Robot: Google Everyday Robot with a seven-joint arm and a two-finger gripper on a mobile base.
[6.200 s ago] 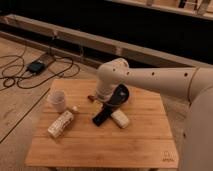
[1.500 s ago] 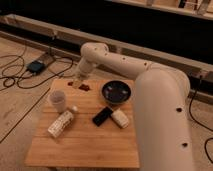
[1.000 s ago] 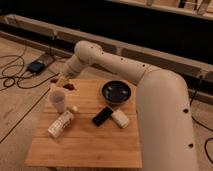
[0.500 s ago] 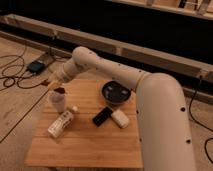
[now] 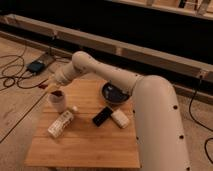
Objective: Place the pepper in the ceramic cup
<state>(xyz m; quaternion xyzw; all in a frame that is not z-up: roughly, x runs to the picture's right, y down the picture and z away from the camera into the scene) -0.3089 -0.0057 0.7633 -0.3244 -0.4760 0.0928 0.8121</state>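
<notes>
The whitish ceramic cup stands upright at the left of the wooden table. The dark red pepper shows at the cup's mouth. I cannot tell whether it is held or lies inside. My gripper hangs just above the cup's rim, at its far left side, at the end of the white arm that reaches over from the right.
A dark round bowl sits at the back of the table. A black flat object and a white block lie in the middle. A patterned bottle lies on its side below the cup, by a small whitish knob. Cables and a box lie on the floor at the left.
My gripper has carried the pepper from the table's back middle leftward to the cup and now sits over the cup's mouth.
</notes>
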